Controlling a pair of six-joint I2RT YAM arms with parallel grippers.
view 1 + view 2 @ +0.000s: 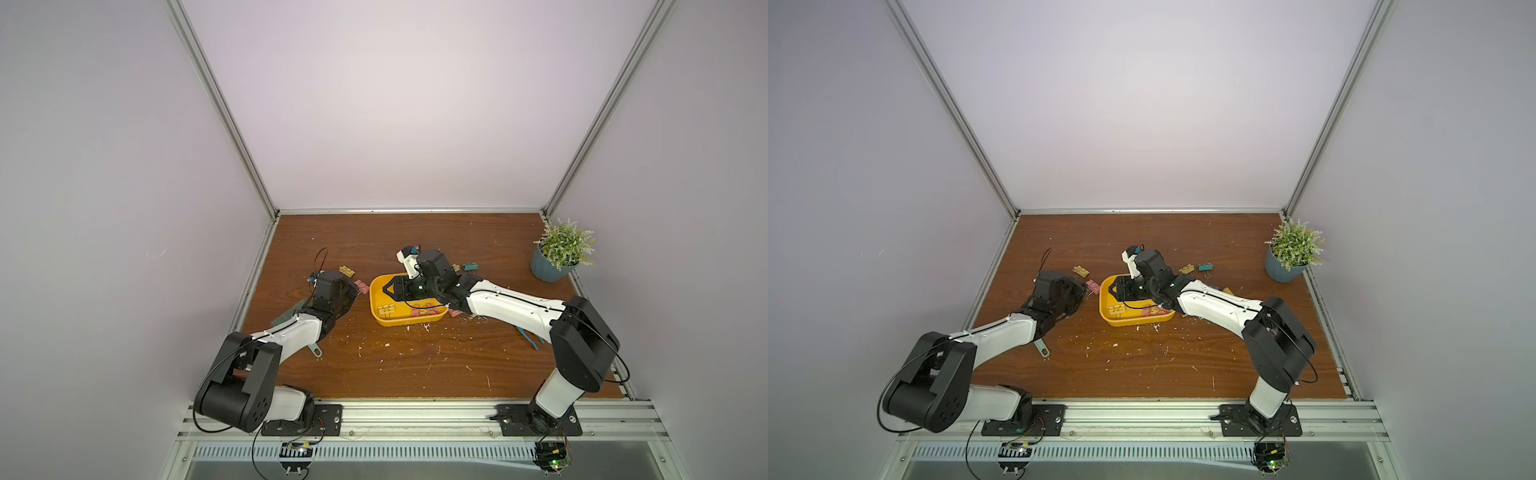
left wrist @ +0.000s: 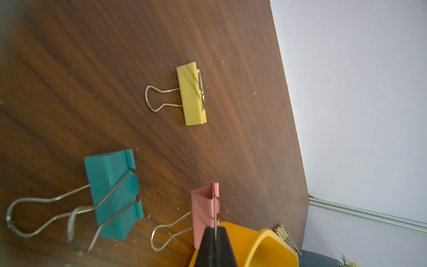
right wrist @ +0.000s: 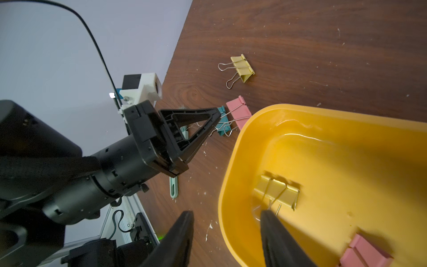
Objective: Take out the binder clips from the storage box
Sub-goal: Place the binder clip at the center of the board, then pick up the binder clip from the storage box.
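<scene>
Plastic, glossy yellow, with rounded corners and a rolled rim: the storage box [image 3: 231, 161], mid-table. Inside lie binder clips [image 3: 279, 191], folded sheet bodies with thin wire loops; one is yellow, and there is a pink clip [image 3: 365, 254]. Outside near the rim are a teal clip [image 2: 113, 191] and a second pink clip [image 2: 203, 212], with a yellow clip [image 2: 191, 94] farther off. Left gripper [image 2: 215, 231] is pinched tight on the second pink clip's wire handle. Right gripper [image 3: 227, 212] is half spread and empty, hovering above the box. Table [image 1: 415, 374] is dark wood grain flecked with white specks. Walls [image 1: 395, 104] are matte pale lilac, edged with aluminium rails [image 1: 224, 108].
</scene>
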